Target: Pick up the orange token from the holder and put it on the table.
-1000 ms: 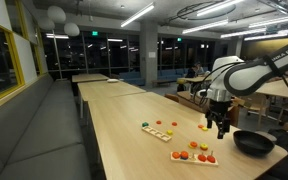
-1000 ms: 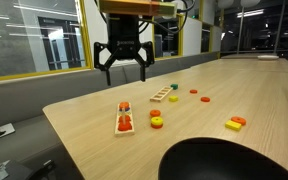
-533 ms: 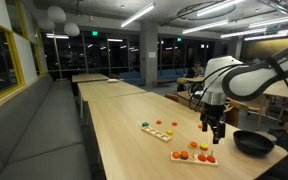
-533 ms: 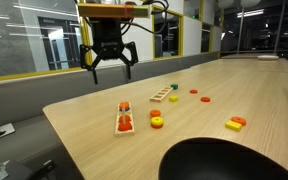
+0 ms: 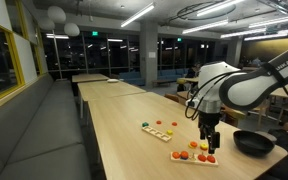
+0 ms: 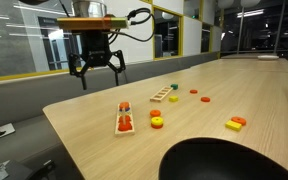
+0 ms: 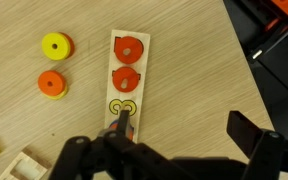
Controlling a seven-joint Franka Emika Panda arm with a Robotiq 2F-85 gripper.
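The wooden holder (image 7: 130,70) lies on the table with two orange tokens (image 7: 129,48) seated in it and a yellow printed mark below them. A third orange patch shows by my left fingertip (image 7: 124,118), partly hidden. My gripper (image 7: 184,135) is open and empty, hovering above the holder's near end, with the other finger out over bare table. The holder (image 5: 194,156) and gripper (image 5: 207,141) also show in both exterior views, holder (image 6: 124,119) below the gripper (image 6: 99,70).
A loose yellow token (image 7: 56,45) and orange token (image 7: 51,84) lie left of the holder. A second wooden holder (image 6: 162,94), scattered small tokens (image 6: 203,98) and a yellow and red block (image 6: 234,123) lie further along. A black bowl (image 6: 234,160) sits near the table edge (image 5: 252,142).
The open gripper has travelled across the table and lower, to a spot above the holder. No token has moved.
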